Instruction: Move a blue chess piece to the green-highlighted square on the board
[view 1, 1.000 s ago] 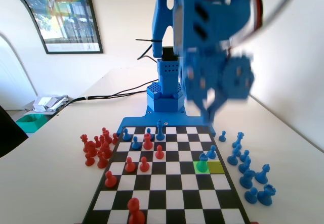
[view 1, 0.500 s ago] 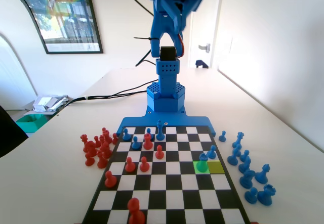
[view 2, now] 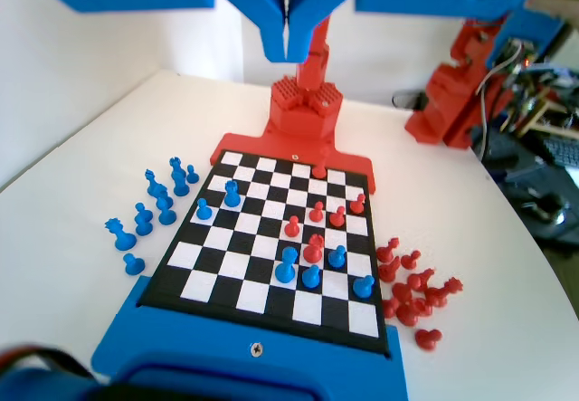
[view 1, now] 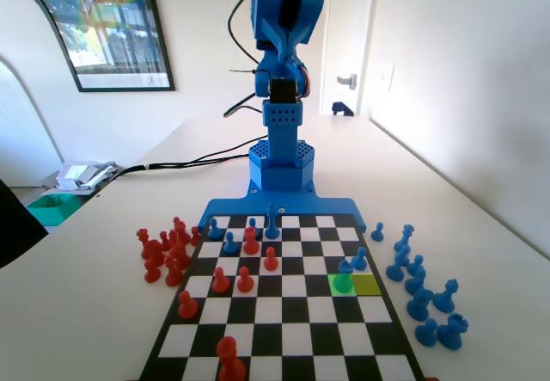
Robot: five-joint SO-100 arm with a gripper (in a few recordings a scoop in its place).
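— so, where's the blue chess piece (view 1: 344,277)?
— standing on the green-highlighted square (view 1: 343,285) of the board (view 1: 284,316) (right side, fixed view).
— and you?
— my gripper (view 2: 288,50) hangs high above, jaws pressed together, empty.

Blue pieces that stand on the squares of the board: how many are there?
6 blue pieces on the board, seen in the wrist view: two near its left edge, and four grouped in the near rows. A small one might hide behind another.
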